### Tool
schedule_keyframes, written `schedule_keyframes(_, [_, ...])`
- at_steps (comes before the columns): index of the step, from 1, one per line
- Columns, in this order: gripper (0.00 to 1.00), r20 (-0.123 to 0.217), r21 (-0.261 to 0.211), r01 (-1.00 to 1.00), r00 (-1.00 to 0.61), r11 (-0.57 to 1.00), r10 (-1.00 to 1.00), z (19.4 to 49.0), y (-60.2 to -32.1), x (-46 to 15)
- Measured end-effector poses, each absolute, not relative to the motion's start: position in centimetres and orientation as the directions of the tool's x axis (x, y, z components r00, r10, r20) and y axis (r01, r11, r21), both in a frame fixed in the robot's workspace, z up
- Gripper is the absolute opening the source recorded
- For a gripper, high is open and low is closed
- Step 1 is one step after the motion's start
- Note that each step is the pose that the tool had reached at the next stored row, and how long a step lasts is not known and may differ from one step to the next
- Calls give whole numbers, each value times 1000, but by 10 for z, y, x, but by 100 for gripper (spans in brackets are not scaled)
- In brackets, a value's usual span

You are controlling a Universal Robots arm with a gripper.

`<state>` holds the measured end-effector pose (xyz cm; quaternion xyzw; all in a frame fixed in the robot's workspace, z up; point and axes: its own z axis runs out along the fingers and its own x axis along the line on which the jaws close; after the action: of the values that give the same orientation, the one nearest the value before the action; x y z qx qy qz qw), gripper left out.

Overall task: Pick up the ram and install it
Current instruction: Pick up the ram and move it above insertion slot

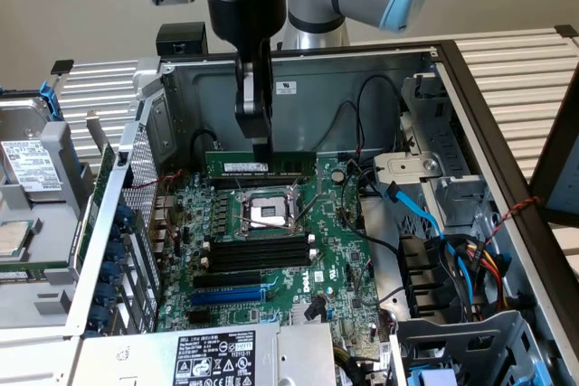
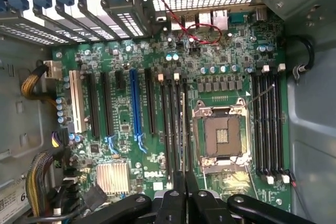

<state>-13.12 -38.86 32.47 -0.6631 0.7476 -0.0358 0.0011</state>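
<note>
- Gripper (image 1: 259, 145) is pinching the ram (image 1: 291, 165) by its top edge, jaws narrow around it.
- Ram is lying level along the black DIMM slots (image 2: 169, 124), just beside the CPU socket (image 1: 269, 212); can't tell if it's seated.

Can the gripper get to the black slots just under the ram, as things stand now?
Probably yes. The gripper, shut on the ram, hangs just above these black slots by the CPU socket; the case is open and no cable seems to cross them.
</note>
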Motion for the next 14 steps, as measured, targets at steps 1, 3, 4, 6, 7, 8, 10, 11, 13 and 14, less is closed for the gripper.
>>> schedule_keyframes(1, [12, 46, -55, -991, -121, 118, -992, 323, -389, -131])
schedule_keyframes(3, [12, 46, -55, -992, -120, 118, -992, 319, -390, -132])
schedule_keyframes(4, [12, 46, -55, -992, -120, 118, -992, 317, -390, -132])
schedule_keyframes(6, [12, 46, -55, -991, -120, 118, -992, 314, -391, -132])
schedule_keyframes(7, [12, 46, -55, -992, -120, 118, -992, 312, -391, -132])
schedule_keyframes(8, [12, 46, -55, -992, -120, 118, -992, 310, -391, -132])
schedule_keyframes(10, [12, 46, -55, -992, -120, 118, -992, 307, -392, -133])
schedule_keyframes(11, [12, 46, -55, -992, -120, 118, -992, 305, -392, -133])
schedule_keyframes(13, [12, 46, -55, -992, -120, 118, -992, 304, -392, -135])
schedule_keyframes(14, [12, 46, -55, -992, -120, 118, -992, 304, -392, -135])
